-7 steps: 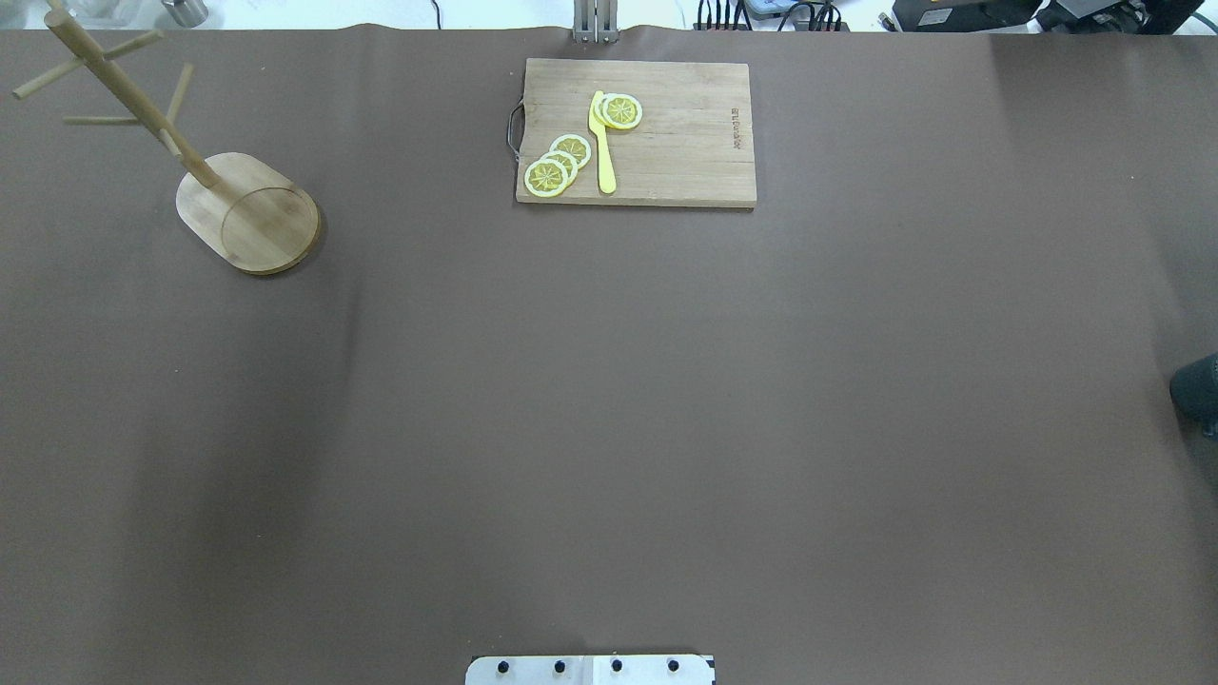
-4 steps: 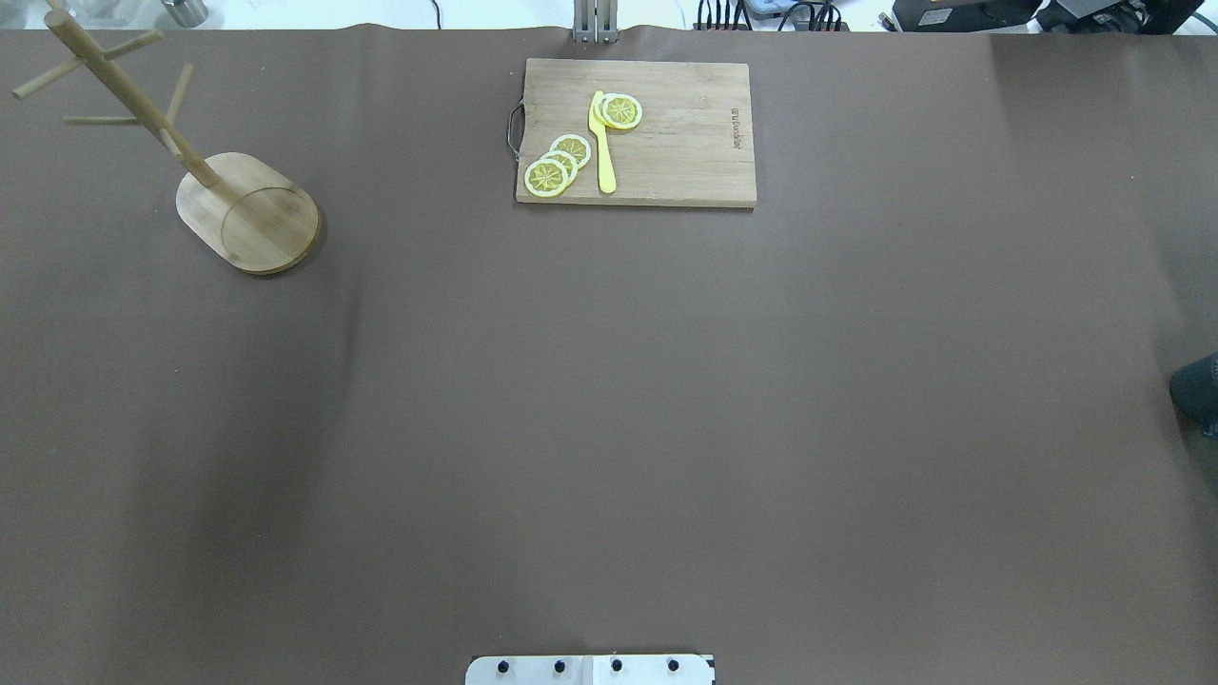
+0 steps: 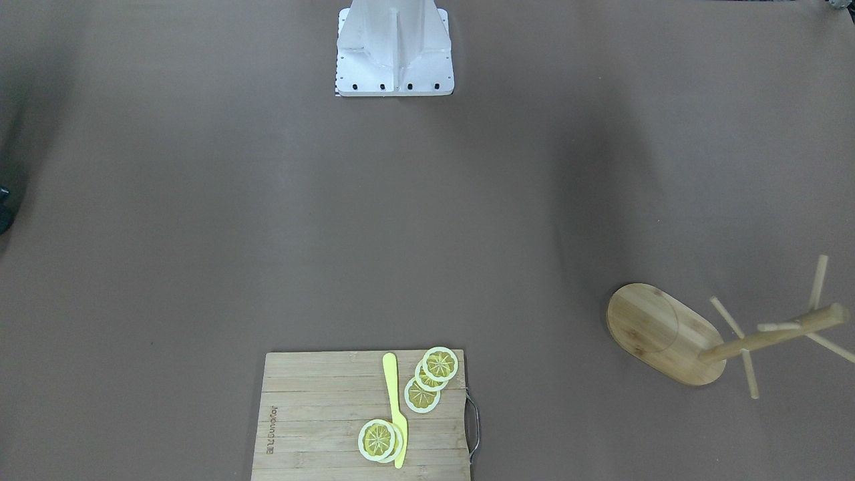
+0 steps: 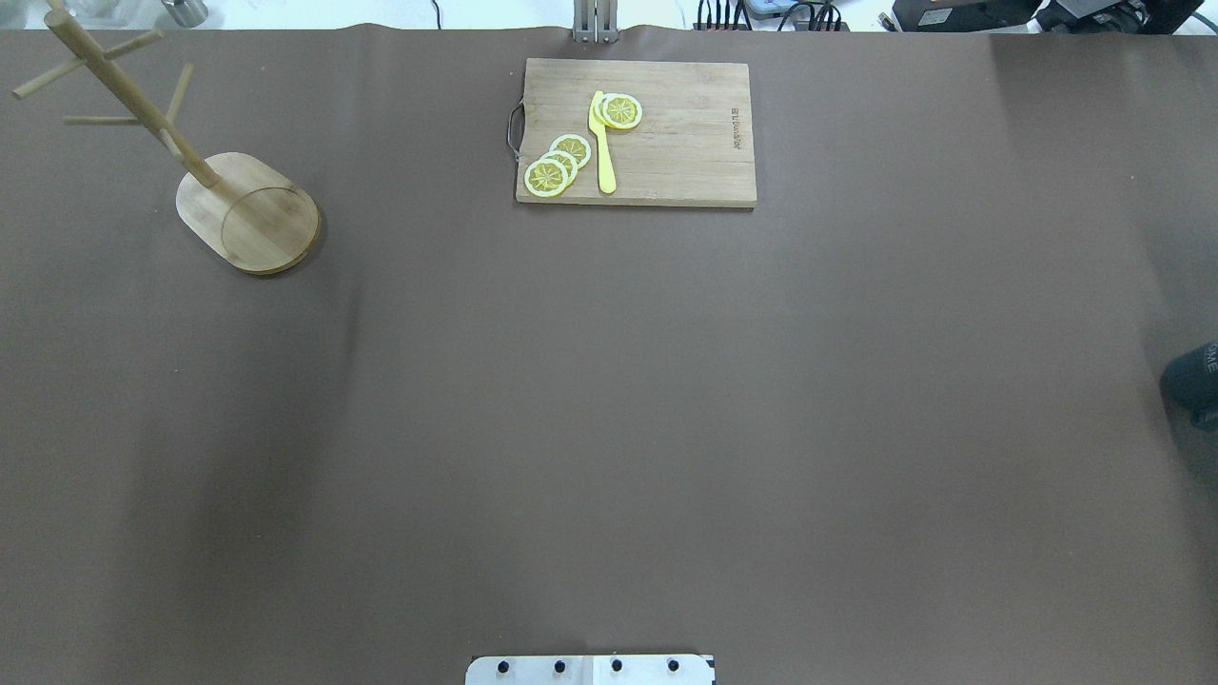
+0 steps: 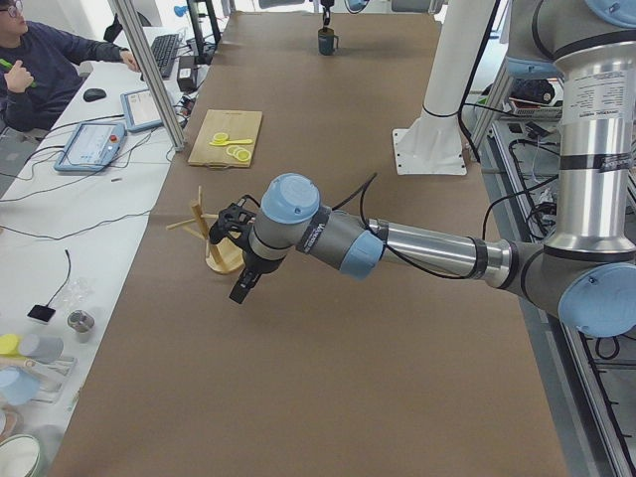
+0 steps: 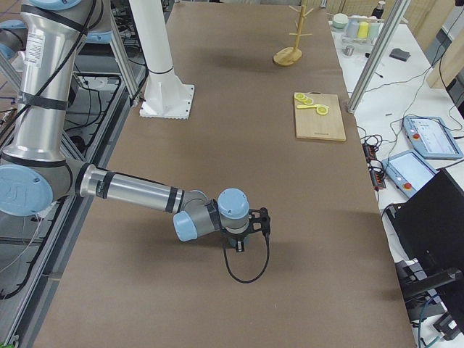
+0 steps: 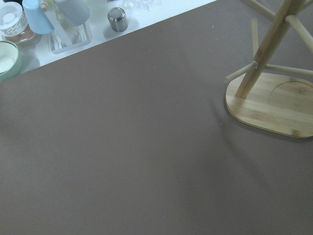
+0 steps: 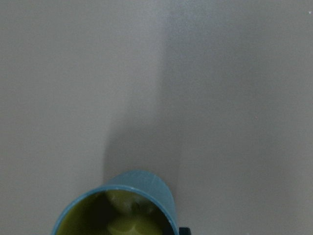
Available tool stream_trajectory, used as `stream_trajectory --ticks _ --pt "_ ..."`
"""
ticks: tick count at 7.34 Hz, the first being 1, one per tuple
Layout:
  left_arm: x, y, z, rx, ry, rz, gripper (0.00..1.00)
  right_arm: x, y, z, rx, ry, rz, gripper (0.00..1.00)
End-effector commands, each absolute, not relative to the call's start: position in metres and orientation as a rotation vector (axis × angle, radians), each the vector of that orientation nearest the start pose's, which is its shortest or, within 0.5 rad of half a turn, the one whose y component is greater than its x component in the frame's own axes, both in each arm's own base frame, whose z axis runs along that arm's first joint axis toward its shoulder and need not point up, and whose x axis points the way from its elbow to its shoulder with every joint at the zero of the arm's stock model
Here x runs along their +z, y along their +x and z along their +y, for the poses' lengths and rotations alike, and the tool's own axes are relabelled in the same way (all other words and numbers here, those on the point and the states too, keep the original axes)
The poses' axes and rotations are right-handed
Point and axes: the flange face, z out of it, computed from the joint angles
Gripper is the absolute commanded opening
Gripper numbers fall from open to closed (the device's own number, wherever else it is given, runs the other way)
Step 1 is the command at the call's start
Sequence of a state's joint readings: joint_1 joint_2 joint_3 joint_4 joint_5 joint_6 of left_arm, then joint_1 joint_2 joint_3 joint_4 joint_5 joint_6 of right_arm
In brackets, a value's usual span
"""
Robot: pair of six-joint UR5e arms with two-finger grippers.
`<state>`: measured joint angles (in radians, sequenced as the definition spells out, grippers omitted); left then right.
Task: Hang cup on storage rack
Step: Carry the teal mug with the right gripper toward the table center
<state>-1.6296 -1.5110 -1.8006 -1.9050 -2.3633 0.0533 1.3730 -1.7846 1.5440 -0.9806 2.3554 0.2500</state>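
Right wrist cam only catches the top of the cup [image 8: 146,188]: teal-blue wall, yellow inside, everything lower cropped off and blurry. Overhead it's just a dark sliver with a bit of pale lettering at the right edge of the table [image 4: 609,428]. The right gripper [image 6: 243,235] sits over the cup and hides it from the side, so can't tell if its fingers are spread or pinching. Same for the left gripper [image 5: 241,288], though it's empty, near the storage rack [image 4: 249,217] at the far left.

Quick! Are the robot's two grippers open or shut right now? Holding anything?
Left gripper: holding nothing; open or shut, cannot tell, it shows only from the side.
Right gripper: cannot tell; the cup is close by its camera.
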Motion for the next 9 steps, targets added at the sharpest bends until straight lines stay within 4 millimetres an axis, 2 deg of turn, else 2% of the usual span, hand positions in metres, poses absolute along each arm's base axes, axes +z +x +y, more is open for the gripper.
stream_trajectory --ticks 1,3,6,8,9 --pt "0.535 -0.091 -0.478 0.188 0.514 0.745 0.99 0.684 -0.02 -0.425 -0.028 0.147 -0.849 0.0" --pt "0.536 -0.09 -0.477 0.191 0.513 0.751 0.99 0.655 -0.027 -0.457 0.209 0.084 -0.888 0.0" --pt "0.539 -0.089 -0.478 0.188 0.506 0.752 0.99 0.604 -0.037 -0.5 0.449 0.04 -0.938 0.0" --pt "0.542 -0.089 -0.475 0.185 0.5 0.753 0.99 0.563 -0.07 -0.521 0.496 0.022 -0.969 0.0" --pt "0.542 -0.089 -0.475 0.185 0.5 0.753 0.99 0.536 -0.098 -0.536 0.54 0.007 -0.981 0.0"
